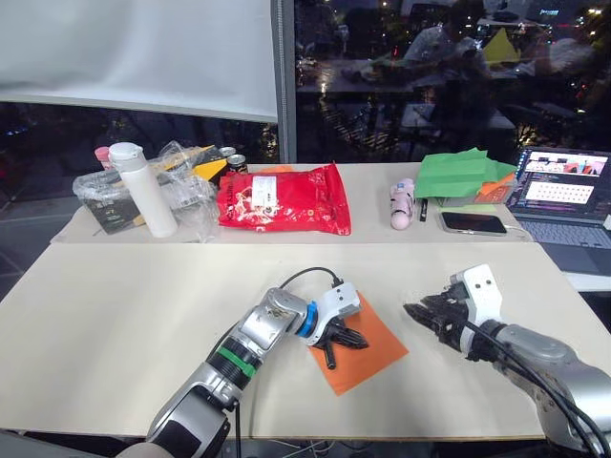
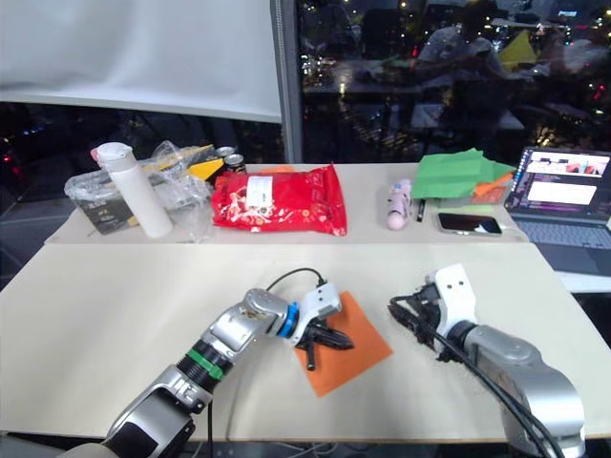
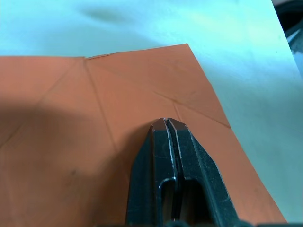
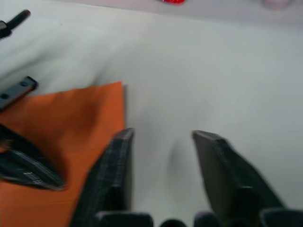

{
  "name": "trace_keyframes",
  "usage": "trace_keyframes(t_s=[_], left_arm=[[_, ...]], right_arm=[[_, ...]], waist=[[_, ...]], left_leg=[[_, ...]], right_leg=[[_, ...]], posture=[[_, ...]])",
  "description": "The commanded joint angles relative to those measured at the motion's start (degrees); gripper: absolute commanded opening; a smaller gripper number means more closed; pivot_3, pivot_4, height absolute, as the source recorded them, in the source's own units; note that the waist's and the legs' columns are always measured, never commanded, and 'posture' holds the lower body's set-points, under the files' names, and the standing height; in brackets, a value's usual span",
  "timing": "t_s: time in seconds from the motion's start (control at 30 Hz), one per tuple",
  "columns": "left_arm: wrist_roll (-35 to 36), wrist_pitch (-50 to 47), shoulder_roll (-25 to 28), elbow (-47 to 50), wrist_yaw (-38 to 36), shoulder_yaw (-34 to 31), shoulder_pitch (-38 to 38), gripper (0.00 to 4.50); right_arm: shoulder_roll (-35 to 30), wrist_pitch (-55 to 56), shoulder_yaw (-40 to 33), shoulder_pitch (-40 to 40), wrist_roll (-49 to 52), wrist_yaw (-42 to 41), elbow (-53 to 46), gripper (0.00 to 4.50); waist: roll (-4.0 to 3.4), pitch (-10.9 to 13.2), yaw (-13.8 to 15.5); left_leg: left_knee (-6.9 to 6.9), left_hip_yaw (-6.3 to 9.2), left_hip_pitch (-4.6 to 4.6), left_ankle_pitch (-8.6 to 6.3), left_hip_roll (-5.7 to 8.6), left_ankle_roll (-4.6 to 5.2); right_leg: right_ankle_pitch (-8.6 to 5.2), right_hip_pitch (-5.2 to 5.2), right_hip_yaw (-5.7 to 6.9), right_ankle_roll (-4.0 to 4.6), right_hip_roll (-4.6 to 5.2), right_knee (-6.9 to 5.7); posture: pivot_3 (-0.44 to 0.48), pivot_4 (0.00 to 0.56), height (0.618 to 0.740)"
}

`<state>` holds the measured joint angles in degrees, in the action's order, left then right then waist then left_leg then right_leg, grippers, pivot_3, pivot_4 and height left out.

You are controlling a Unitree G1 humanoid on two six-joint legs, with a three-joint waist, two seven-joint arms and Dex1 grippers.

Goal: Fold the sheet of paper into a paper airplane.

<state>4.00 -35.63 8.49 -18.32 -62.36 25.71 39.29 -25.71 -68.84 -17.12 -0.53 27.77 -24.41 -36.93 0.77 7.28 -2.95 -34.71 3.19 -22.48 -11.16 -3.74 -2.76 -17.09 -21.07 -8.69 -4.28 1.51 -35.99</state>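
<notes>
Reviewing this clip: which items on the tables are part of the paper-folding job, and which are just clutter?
Job: orange paper, creased and flat; left gripper shut, pressing on it; right gripper open beside it.

Clutter: green folded paper, red bag, white bottle, phone, laptop, pink item.

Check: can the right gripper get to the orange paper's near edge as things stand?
Probably yes. The right gripper is open beside the orange paper, with bare table between them. The left gripper, shut, presses on the sheet's middle, away from that edge.
</notes>
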Motion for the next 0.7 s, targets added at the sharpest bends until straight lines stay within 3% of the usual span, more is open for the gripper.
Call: trace_keyframes(t_s=[0.03, 0.3, 0.7], left_arm=[[1.53, -1.85, 0.69, 1.3, 0.56, -1.37, -0.49, 0.0], [5.75, -3.04, 3.39, 2.21, -0.53, -5.95, 2.4, 0.0], [5.65, -3.25, 6.76, 2.58, -0.69, -4.33, 1.09, 0.0]], right_arm=[[3.22, -5.57, -3.28, 2.77, 3.49, 2.44, -5.15, 3.62], [10.17, -9.02, -4.15, 5.79, 5.29, 6.78, -8.06, 3.62], [21.83, -10.07, -5.2, 6.22, 10.44, 9.75, -6.75, 3.62]], waist=[[-0.04, -0.03, 0.24], [-0.06, -0.03, -0.36], [-0.09, -0.1, -1.1]], left_leg=[[0.0, -0.01, -0.04, 0.0, 0.01, 0.0], [0.03, 0.0, -0.02, 0.0, -0.02, 0.0], [0.1, 0.02, 0.01, 0.0, -0.09, 0.0]], right_leg=[[0.0, -0.04, 0.0, 0.0, 0.01, 0.01], [0.0, -0.12, -0.02, 0.01, -0.03, -0.04], [-0.01, -0.12, -0.01, 0.02, -0.07, -0.05]], posture=[[0.0, 0.15, 0.712], [0.0, 0.15, 0.712], [0.0, 0.15, 0.712]])
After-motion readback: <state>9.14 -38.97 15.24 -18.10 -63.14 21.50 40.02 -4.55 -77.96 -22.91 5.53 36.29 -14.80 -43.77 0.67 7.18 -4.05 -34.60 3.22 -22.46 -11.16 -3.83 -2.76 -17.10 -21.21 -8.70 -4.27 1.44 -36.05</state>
